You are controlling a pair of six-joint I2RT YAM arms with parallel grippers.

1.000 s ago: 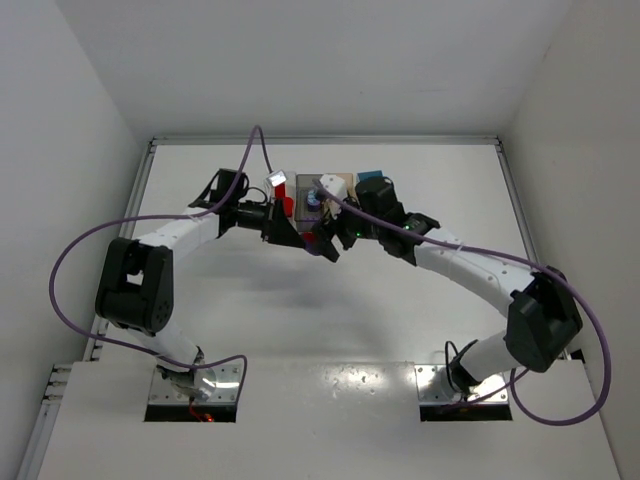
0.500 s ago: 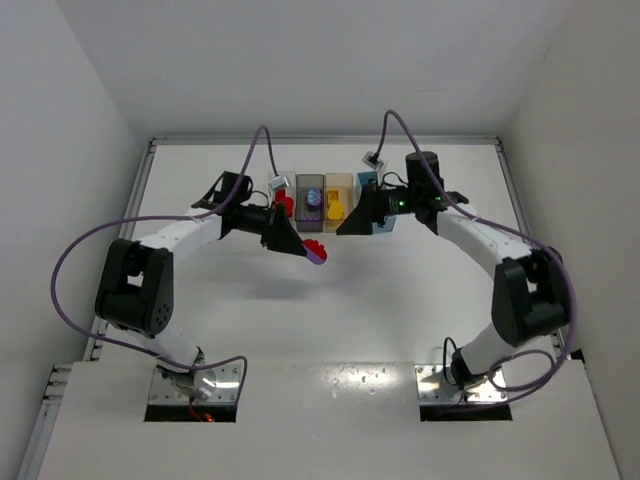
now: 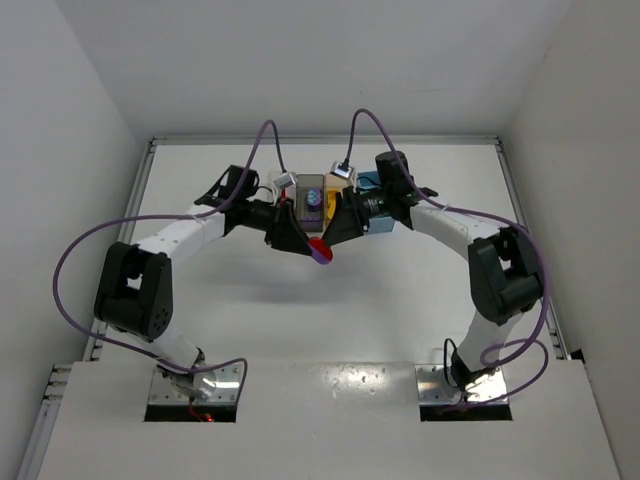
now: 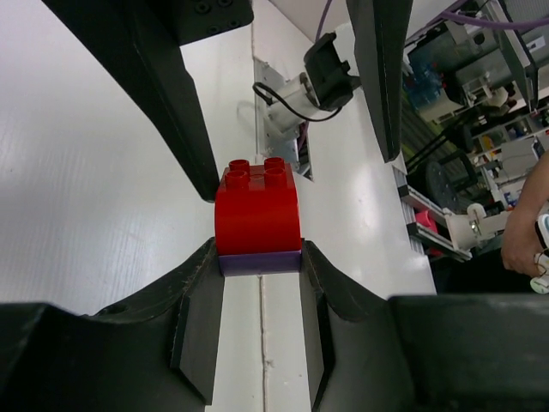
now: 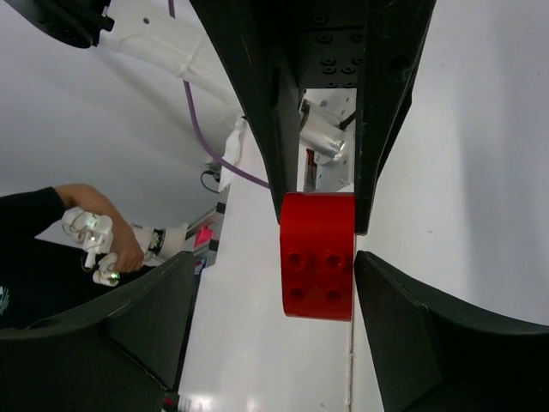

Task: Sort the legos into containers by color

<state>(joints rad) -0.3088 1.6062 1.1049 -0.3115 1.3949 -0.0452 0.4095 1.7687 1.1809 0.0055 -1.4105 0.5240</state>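
Observation:
My left gripper (image 3: 306, 243) is shut on a purple brick (image 4: 259, 262) with a red brick (image 4: 257, 210) stuck on top, held above the table in front of the bins. My right gripper (image 3: 334, 226) is open and faces it. In the right wrist view the red brick (image 5: 317, 256) lies between my right gripper's (image 5: 274, 257) spread fingers, closer to the right one. The smoky grey bin (image 3: 313, 181) holds a purple brick (image 3: 314, 200). The tan bin (image 3: 331, 181) and light blue bin (image 3: 369, 181) are partly hidden by my right arm. The clear bin is hidden behind my left wrist.
The bins stand in a row near the table's back edge (image 3: 320, 142). White walls enclose the table on three sides. A person's hand (image 5: 94, 240) shows beyond the table in the right wrist view.
My right gripper drew back to the bins half a second ago, then swung left again and now straddles the red brick. My left gripper has barely moved.

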